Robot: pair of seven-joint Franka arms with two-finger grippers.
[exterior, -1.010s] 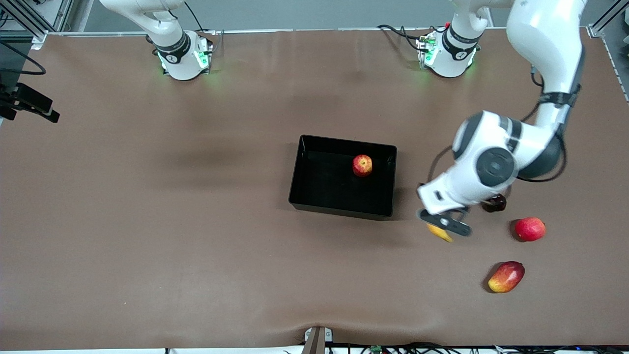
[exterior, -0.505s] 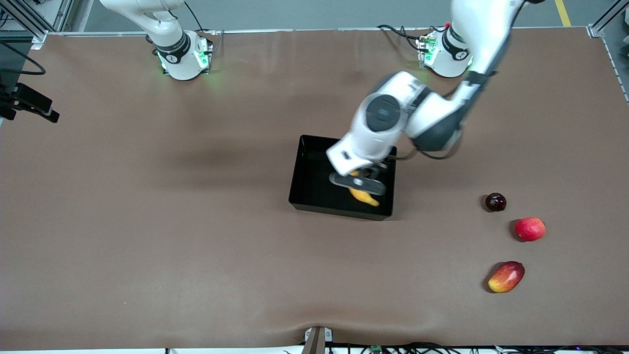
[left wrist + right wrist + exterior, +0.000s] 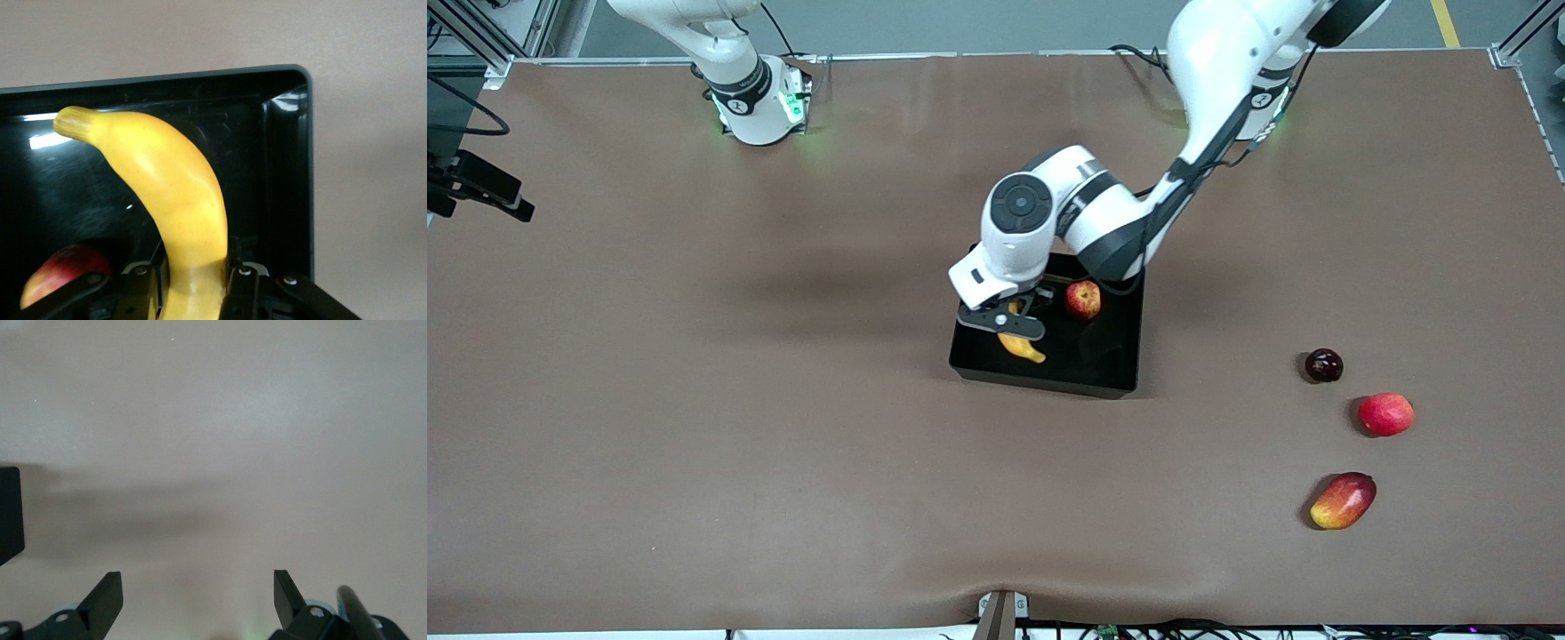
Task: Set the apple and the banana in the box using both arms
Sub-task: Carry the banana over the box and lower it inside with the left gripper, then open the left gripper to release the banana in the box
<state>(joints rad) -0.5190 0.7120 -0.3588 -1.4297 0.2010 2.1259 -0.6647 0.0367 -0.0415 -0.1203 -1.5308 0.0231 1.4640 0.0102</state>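
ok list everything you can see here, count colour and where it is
box: one, glossy black, mid-table
apple: one, red with yellow patches, in the box
banana: one, yellow, held by the left hand over the box
dark round fruit: one, deep red-black, on the table toward the left arm's end
pinkish-red round fruit: one, beside the dark fruit, nearer the front camera
mango: one, red-yellow, nearest the front camera of the loose fruits
table: one, brown surface
left hand: black, shut on the banana, over the box
right hand: black, fingers open, above bare table; that arm waits
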